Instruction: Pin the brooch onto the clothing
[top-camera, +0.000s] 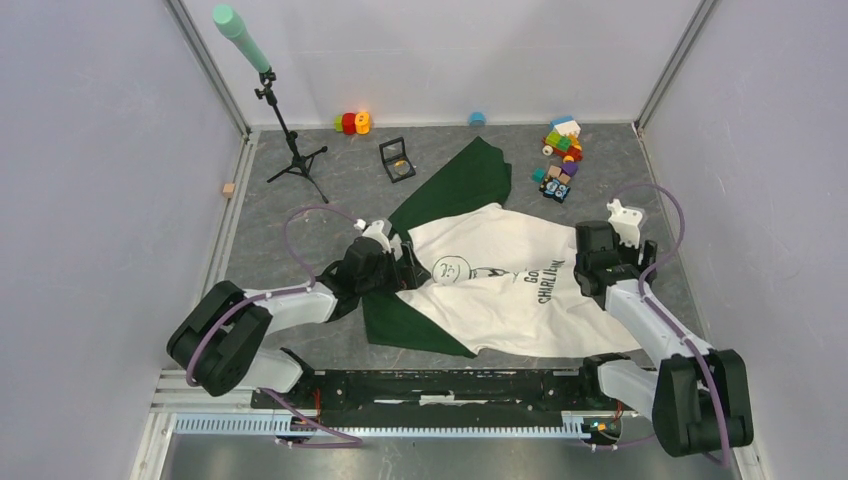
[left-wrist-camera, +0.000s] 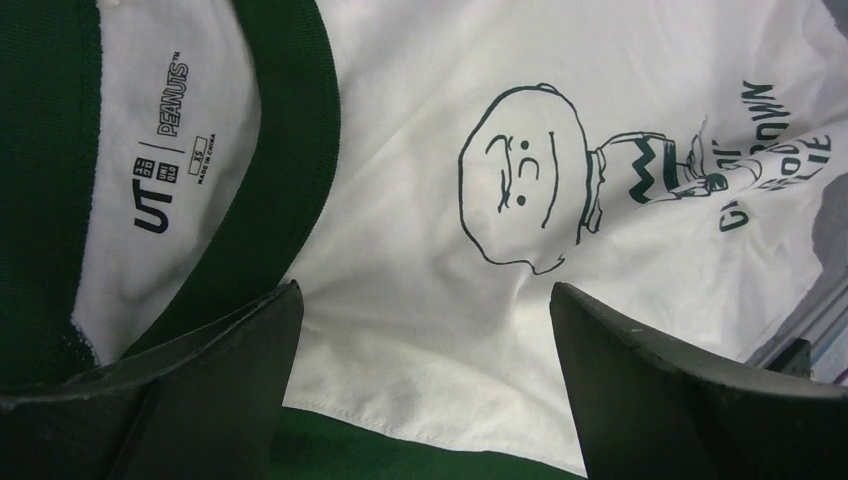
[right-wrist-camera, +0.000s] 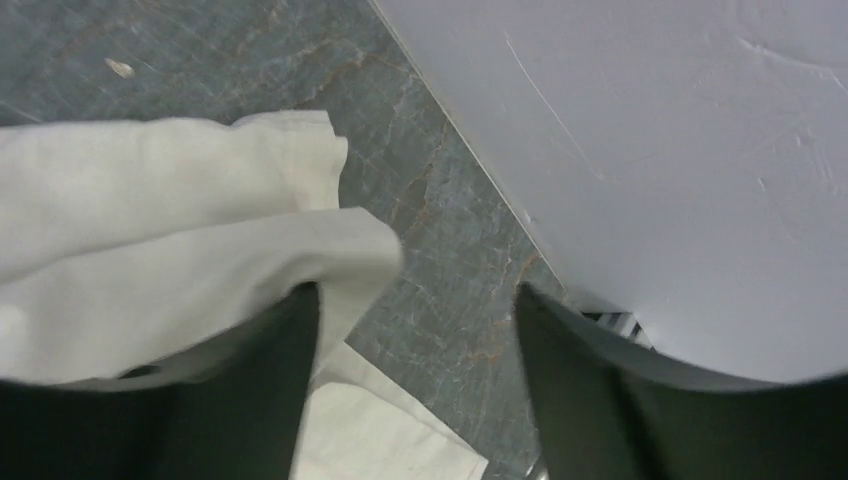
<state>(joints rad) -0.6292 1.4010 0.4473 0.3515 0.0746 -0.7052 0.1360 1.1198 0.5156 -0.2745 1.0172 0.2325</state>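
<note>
Two claws gaped: left gripper (left-wrist-camera: 425, 300) over limp clothing (top-camera: 500, 300), frame centre; right gripper (right-wrist-camera: 418, 300) at its hem (I'd pinch a fold).

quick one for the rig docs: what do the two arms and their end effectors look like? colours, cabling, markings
The arms match: the left arm and right arm have white links between bulky black joint housings. A lilac cable loops loosely off each. The left end effector and right end effector each have two dark matte wedge-shaped fingers. A white bracket tops the right wrist. No markings are readable.
</note>
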